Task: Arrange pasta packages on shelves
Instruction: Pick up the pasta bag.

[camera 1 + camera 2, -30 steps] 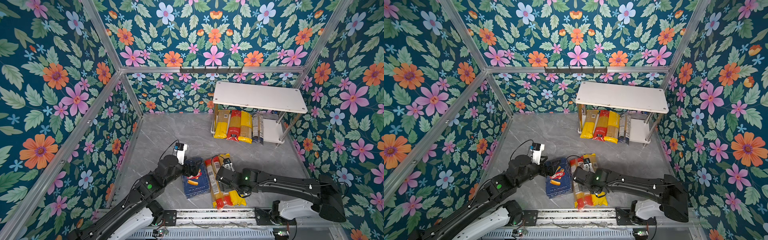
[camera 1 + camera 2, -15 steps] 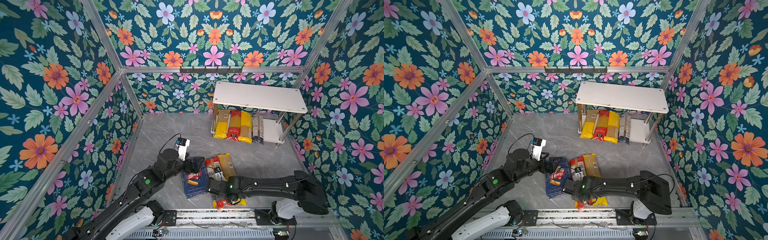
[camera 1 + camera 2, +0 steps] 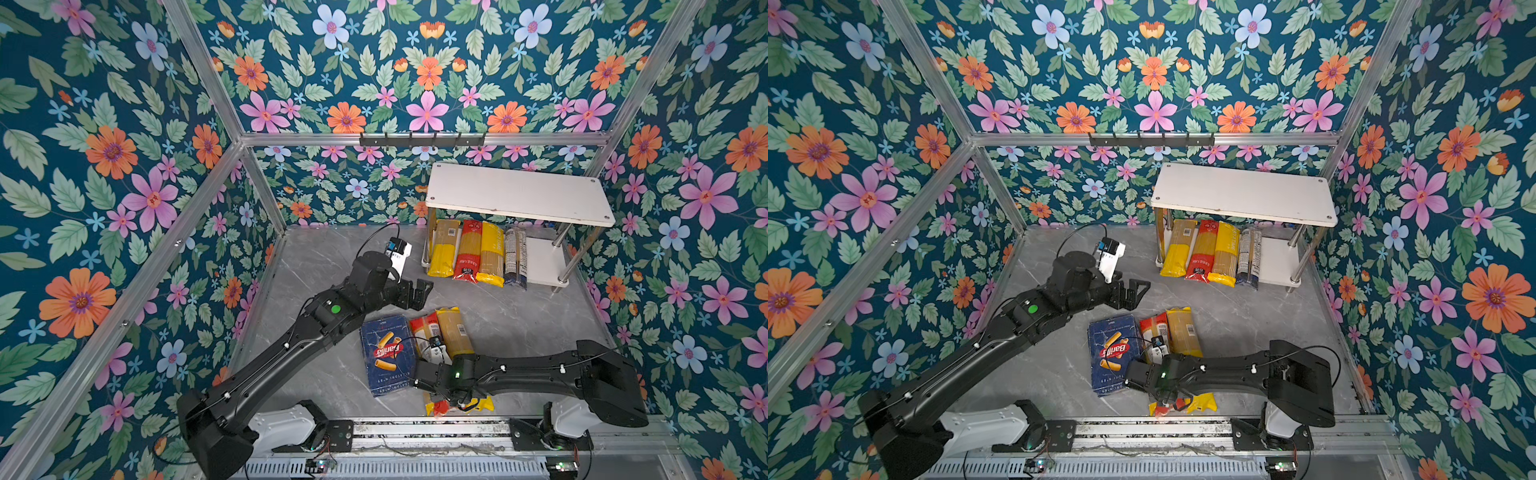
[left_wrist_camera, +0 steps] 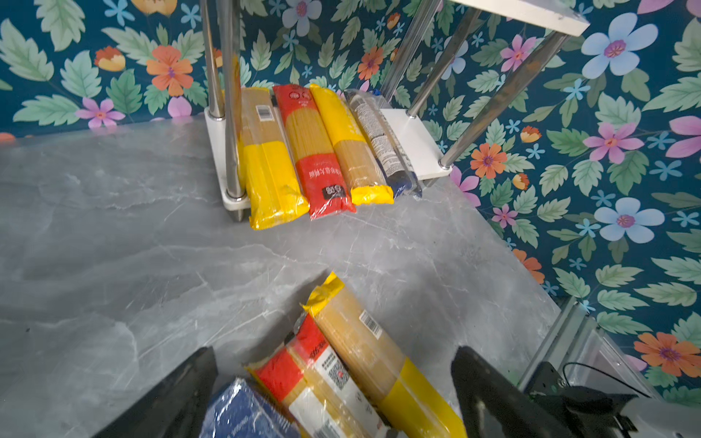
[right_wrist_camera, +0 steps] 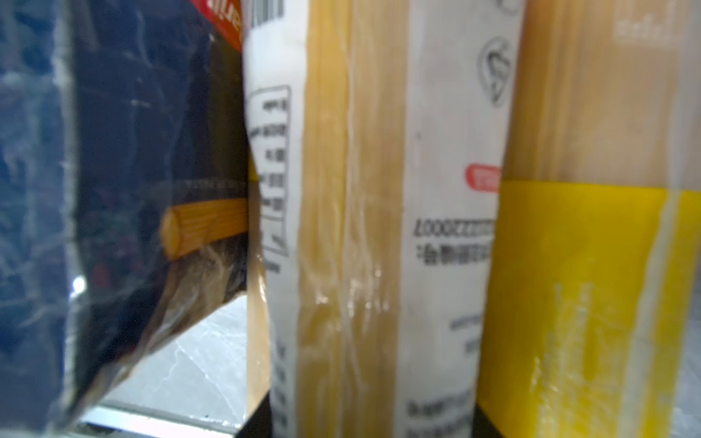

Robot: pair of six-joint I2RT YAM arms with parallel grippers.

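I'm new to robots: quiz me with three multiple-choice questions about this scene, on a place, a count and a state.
1. The blue Barilla pack lies: A on the top board; B on the table; C on the hook rail.
2. Packages on the lower board: A two; B four; C six.
3. The left gripper is: A open, empty; B shut on a red bag; C out of view.
B: it lies flat on the table. B: yellow, red, yellow, clear side by side. A: fingers spread, nothing between.
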